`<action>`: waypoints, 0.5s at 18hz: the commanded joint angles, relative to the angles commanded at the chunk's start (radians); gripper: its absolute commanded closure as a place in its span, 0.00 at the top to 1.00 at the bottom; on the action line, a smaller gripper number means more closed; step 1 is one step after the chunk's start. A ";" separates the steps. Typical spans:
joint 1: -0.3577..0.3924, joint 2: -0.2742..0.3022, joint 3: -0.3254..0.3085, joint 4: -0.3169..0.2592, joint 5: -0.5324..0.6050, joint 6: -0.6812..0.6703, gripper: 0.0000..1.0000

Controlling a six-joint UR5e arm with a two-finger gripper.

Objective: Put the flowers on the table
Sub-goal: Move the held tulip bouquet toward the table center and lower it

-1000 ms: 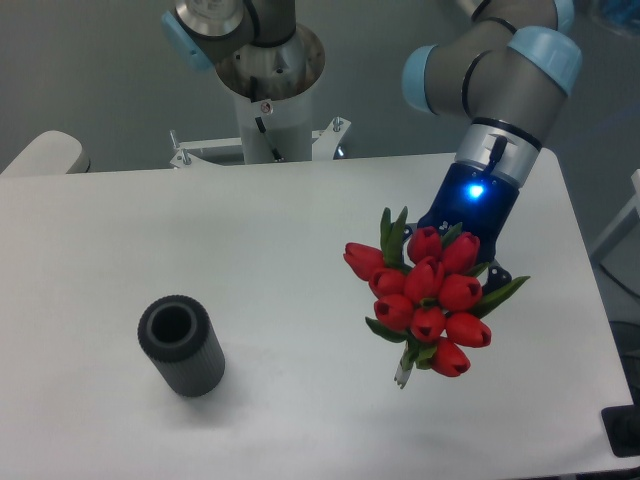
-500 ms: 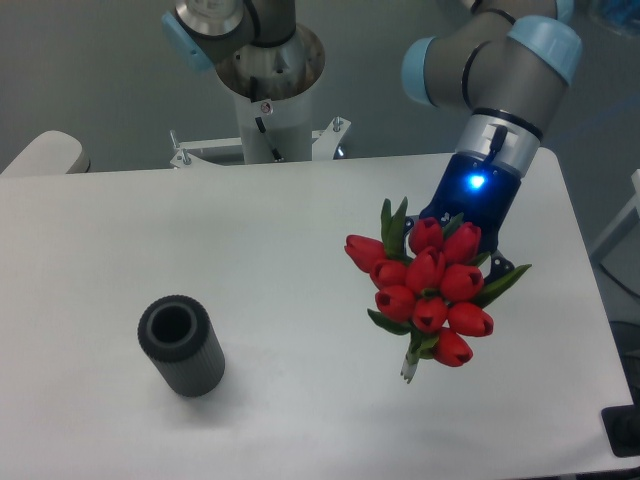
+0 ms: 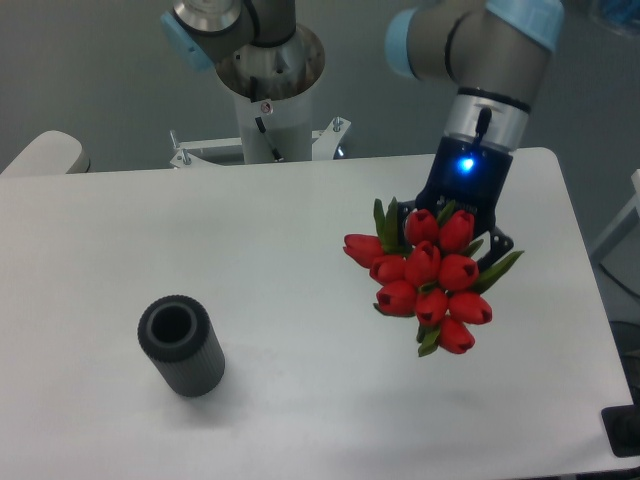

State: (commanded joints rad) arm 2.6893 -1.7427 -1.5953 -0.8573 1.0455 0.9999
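Overhead, the end effector [image 3: 455, 235] grips the flowers [image 3: 430, 280] — blooms facing up — above the table [image 3: 250, 250].

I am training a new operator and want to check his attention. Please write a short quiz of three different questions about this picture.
1. True or false: the flowers are lying flat on the table.
2. The dark ribbed cylinder stands: A) in the left front part of the table, B) under the flowers, C) inside the gripper.
3. Fill in: the tulip blooms are coloured ____.

Key: 1 false, the gripper holds them; 2 A; 3 red.
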 joint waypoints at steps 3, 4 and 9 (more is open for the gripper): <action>-0.067 0.015 -0.017 -0.054 0.222 0.051 0.32; -0.100 0.014 -0.020 -0.065 0.302 0.051 0.32; -0.218 -0.017 -0.055 -0.066 0.597 0.051 0.32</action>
State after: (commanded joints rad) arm 2.4714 -1.7594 -1.6505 -0.9235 1.6426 1.0508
